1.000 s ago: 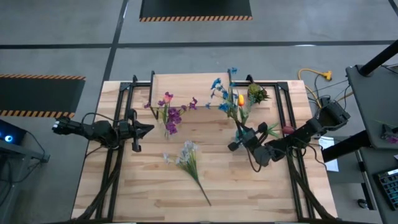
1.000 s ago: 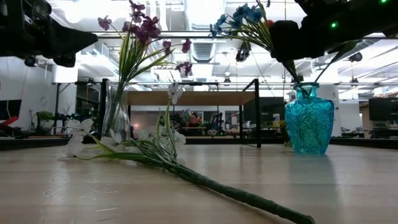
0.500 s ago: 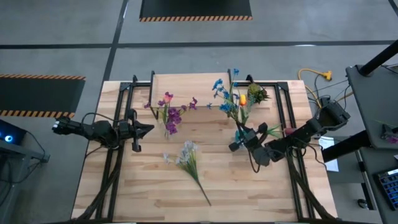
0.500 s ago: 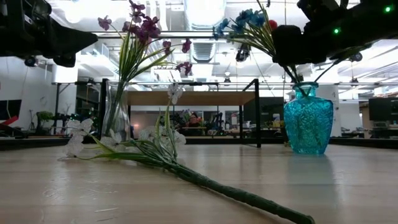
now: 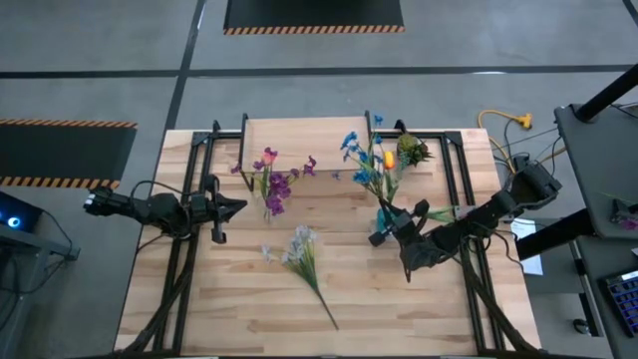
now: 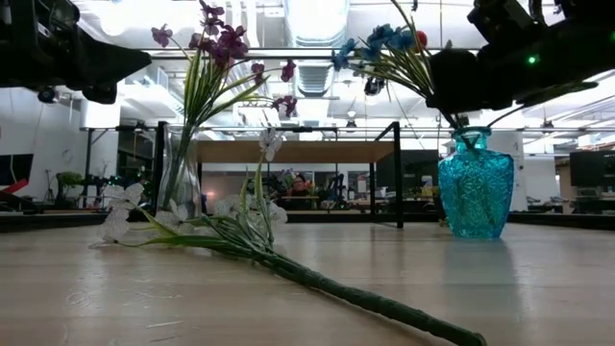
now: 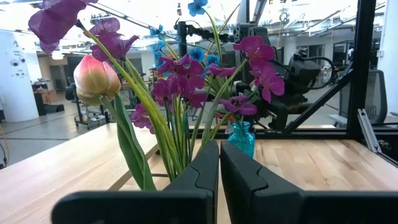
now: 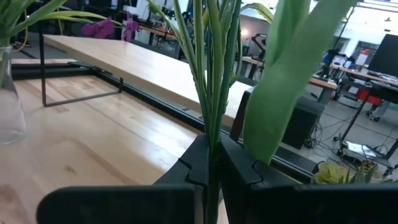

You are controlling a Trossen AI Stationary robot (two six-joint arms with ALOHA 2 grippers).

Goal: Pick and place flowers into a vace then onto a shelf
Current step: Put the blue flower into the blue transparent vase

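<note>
My right gripper [image 5: 383,227] is shut on a bunch of flowers [image 5: 365,160] with blue and orange blooms, held over the blue glass vase [image 6: 475,194]. In the low view the stems run down to the vase's mouth [image 6: 463,130]. A clear vase [image 6: 181,178] stands left of it and holds purple and pink flowers [image 5: 271,184]. A white flower [image 5: 304,254] lies flat on the table in front. The shelf [image 5: 299,138] stands at the far edge. My left gripper [image 5: 237,206] waits shut beside the clear vase, touching nothing. My right gripper pinches the bunch's green stems [image 8: 211,134] between its two fingers, below the leaves. The fingers come level from the table's right side and lie across the stems. The bunch stands nearly upright, blooms leaning toward the far left, lower ends at the blue vase's mouth.
A short green spiky sprig [image 5: 412,150] sits at the shelf's right end. Black frame rails [image 5: 199,179] run along both sides of the table. A yellow cable [image 5: 506,120] lies past the far right corner. Bare wood lies along the near edge.
My right gripper has sunk a little over the blue vase with the bunch and its wrist has rolled. The blooms have swung slightly, while the stems stay at the vase's mouth.
</note>
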